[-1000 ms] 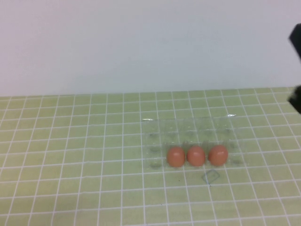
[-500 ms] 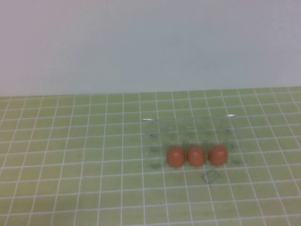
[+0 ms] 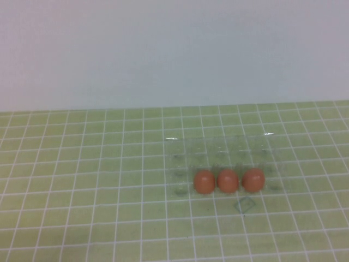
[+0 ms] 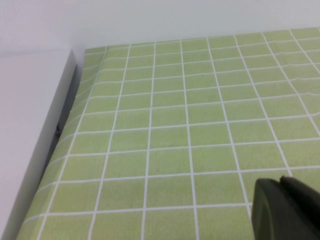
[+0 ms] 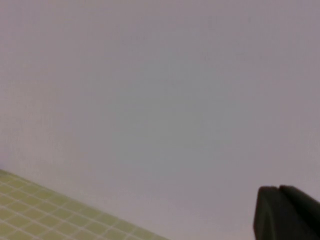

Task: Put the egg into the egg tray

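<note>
The tray, clear and hard to make out, lies on the green checked mat right of the mat's centre in the high view. Its outline shows mainly as faint glints along the far edge and soft shadows of its cups. Three reddish-brown eggs sit in a row along its near side, each in a cup as far as can be told. The left egg and the middle egg are just beside each other, nearly touching. The right egg, at 3 o'clock from the middle one, stands a little more apart. The cups at 12 o'clock from the eggs hold nothing. A small faint square mark lies on the mat at about 6 o'clock from the right egg, just outside the tray.

Neither arm shows in the high view. The left gripper appears only as a dark tip in its own wrist view, above bare mat near the mat's edge, where a pale wall borders it. The right gripper is likewise a dark tip in its wrist view, set against a plain wall with a strip of mat below. How far either is open I cannot tell; nothing is seen held in them.
</note>
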### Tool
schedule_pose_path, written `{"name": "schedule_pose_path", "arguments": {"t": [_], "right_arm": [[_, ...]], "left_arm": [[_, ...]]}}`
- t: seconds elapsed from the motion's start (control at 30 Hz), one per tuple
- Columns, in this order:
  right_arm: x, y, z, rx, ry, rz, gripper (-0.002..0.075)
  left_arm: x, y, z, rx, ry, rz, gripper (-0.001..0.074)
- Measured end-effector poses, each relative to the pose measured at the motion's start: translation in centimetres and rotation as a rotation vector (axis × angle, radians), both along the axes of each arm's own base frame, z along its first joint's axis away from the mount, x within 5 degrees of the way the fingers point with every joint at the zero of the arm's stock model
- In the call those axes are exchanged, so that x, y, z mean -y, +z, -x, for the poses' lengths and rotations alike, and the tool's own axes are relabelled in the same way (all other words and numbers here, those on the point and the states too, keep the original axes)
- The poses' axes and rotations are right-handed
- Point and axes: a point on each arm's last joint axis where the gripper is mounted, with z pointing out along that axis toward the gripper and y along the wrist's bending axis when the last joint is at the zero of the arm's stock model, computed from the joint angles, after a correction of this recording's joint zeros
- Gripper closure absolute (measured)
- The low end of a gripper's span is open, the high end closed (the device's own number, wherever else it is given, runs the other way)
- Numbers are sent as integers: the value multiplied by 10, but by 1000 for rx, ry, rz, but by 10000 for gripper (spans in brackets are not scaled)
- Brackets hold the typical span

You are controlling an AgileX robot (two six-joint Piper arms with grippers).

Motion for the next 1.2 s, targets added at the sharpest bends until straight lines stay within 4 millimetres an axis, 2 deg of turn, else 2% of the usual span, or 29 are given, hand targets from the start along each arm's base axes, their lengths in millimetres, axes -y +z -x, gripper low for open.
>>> {"name": "schedule_pose_path", "arguments": {"t": [0.23,0.5,0.73,1.2], "right_arm": [[20,-21,16,-71,-134,95,727],[34,-71,30,-141,-288,171,728],[37,-106,39,-174,-331,180,728],[38,-118,40,-282,-353,218,728]], "left_arm": [[0,0,0,0,0,0,736],[0,0,0,0,0,0,736],[0,0,0,0,0,0,737],[0,0,0,0,0,0,737]]}}
